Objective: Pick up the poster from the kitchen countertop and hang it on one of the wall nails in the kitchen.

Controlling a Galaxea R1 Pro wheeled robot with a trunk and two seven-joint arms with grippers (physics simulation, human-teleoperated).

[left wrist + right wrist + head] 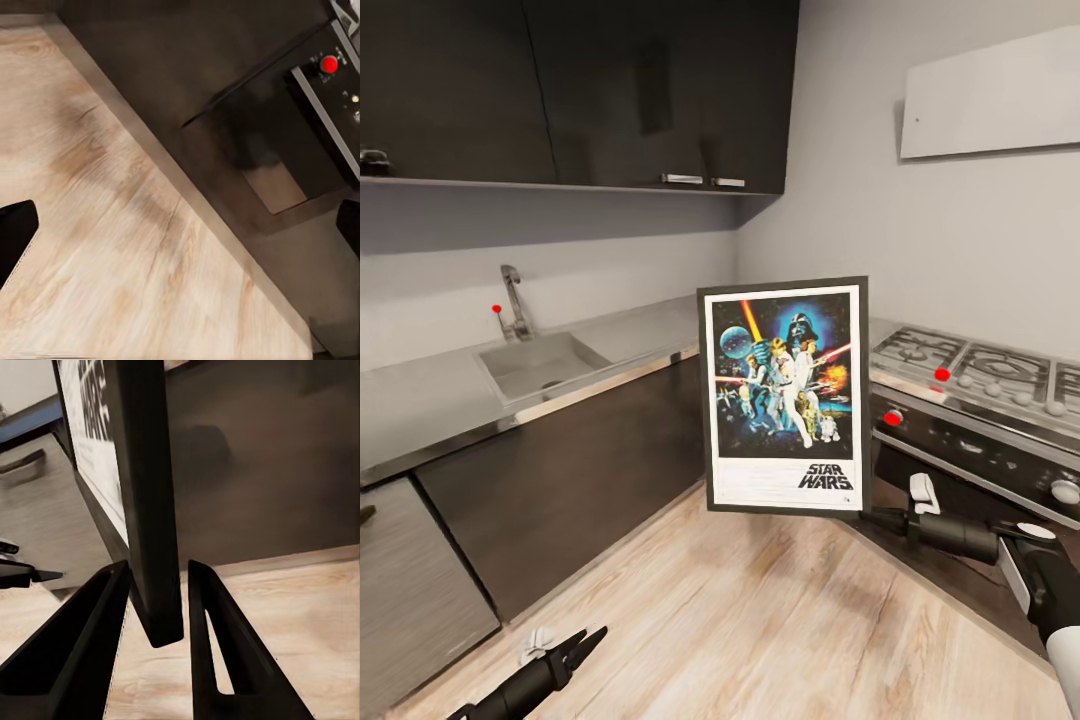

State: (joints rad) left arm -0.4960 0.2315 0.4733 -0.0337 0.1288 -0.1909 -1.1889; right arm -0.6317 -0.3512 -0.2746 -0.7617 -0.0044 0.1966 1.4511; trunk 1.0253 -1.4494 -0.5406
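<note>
The Star Wars poster (785, 395) hangs upright in the air in front of the counter corner, above the wood floor, its artwork facing me. My right gripper (872, 518) is shut on its lower right corner. In the right wrist view the two dark fingers (97, 622) clamp the black frame edge (146, 472) between them, where the right gripper (159, 577) holds it. My left gripper (585, 640) is low at the left, over the floor, open and holding nothing. In the left wrist view the left gripper (182, 229) has its fingers spread wide. The light grey kitchen countertop (420, 400) runs along the left wall.
A sink (540, 365) with a tap is set into the counter. A gas hob (980, 370) and dark oven front (300, 150) stand at the right. Dark upper cabinets (560, 90) hang above, and a white panel (1000, 95) is on the right wall. Wood floor (740, 620) lies below.
</note>
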